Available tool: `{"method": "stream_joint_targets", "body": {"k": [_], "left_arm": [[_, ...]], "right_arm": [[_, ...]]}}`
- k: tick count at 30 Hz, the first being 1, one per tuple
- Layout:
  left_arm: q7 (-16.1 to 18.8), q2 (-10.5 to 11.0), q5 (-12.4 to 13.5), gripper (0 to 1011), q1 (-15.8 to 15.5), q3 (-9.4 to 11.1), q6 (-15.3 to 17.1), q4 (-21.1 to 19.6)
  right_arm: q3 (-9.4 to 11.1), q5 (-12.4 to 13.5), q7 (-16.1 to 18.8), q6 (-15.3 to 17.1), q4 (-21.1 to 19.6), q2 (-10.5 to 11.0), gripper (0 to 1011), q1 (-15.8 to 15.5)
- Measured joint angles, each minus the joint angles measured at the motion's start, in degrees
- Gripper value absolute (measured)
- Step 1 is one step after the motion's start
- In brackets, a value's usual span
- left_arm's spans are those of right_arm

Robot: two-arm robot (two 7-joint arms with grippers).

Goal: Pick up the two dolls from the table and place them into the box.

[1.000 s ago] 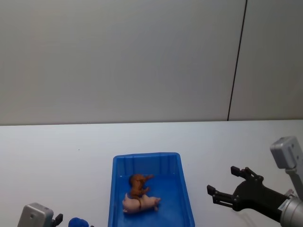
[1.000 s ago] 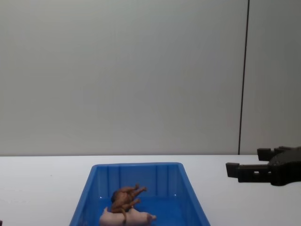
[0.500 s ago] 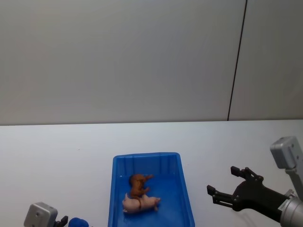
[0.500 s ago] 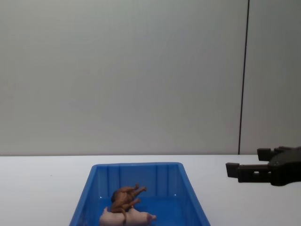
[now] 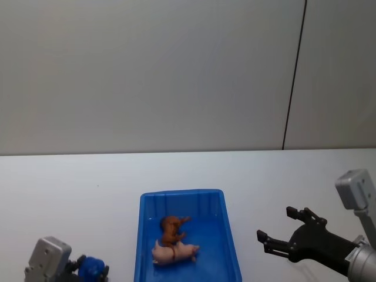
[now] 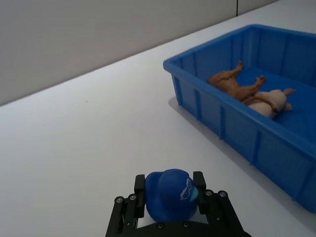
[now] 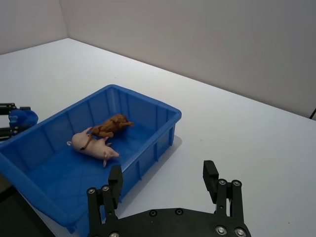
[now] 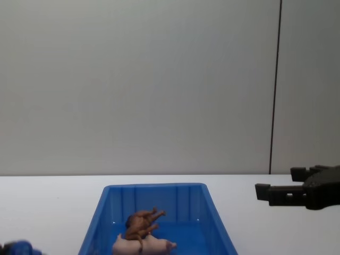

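1. Two dolls are already sitting inside the blue box, but the job as worded doesn't look done yet, judging by how things lie.
2. The pink pig is lying on its side on the box floor, pale and smooth, snout pointed toward the robot's right in the head view.
3. The reddish-brown animal is tipped over on its side with its legs stuck out, and its rear end is draped over the pig, so the two are touching.
4. The box is parked in the middle of the white table, sloped walls, open top, loads of spare room around the toys.
5. A blue rounded toy that looks like a third doll is clamped between the fingers of the left gripper, low on the robot's left, outside the box.
6. So what's probably left is that blue piece being carried over the near wall and dropped in. That's a guess.
7. The right gripper is hanging on the right of the box with its jaws spread wide and nothing between them, well apart from the toys.
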Motion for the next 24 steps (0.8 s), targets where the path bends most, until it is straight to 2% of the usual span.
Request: {"method": "stream_joint_targets", "body": {"k": [7, 12, 18, 24], "left_arm": [[-0.3, 0.9, 2.0, 533, -1.4, -1.4, 0.5, -2.6], [-1.4, 0.7, 4.0, 508, -3.1, -1.9, 0.8, -4.1], [-4.2, -1.1, 6.8, 469, -6.3, -1.7, 0.8, -4.6], [-8.1, -4.3, 9.7, 433, -10.0, -0.4, 0.4, -3.8]], "right_arm": [[0.0, 0.0, 0.0, 0.0, 0.0, 0.0, 1001, 0.0], [0.0, 0.0, 0.0, 0.0, 0.0, 0.0, 1001, 0.0], [0.0, 0.0, 0.0, 0.0, 0.0, 0.0, 1001, 0.0], [0.0, 0.0, 0.0, 0.0, 0.0, 0.0, 1001, 0.0]]}}
